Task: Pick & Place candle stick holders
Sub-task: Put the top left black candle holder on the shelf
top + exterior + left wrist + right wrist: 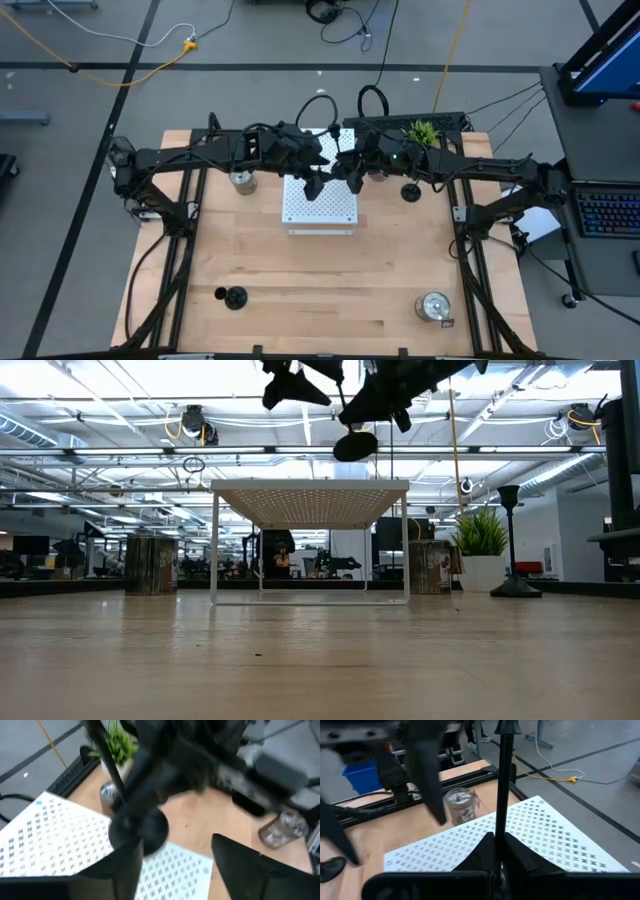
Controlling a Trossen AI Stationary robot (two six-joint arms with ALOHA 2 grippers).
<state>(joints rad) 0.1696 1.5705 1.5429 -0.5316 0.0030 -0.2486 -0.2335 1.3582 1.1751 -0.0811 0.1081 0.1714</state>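
Held black holder (503, 780): hanging above the white perforated board (320, 205), thin stem pinched in the right gripper (498, 851).
Other black holders: one (410, 191) standing right of the board, one (234, 297) front-left.
Silver-glass holders: sitting left of the board (242, 180), right of it (107, 792), front-right (433, 306).

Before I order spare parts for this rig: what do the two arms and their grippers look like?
Both arms are matte black, built of slim tubular links with chunky joint housings, and black cables loop above their wrists. The left gripper and right gripper each end in two dark, flat, tapering fingers. No markings are legible.
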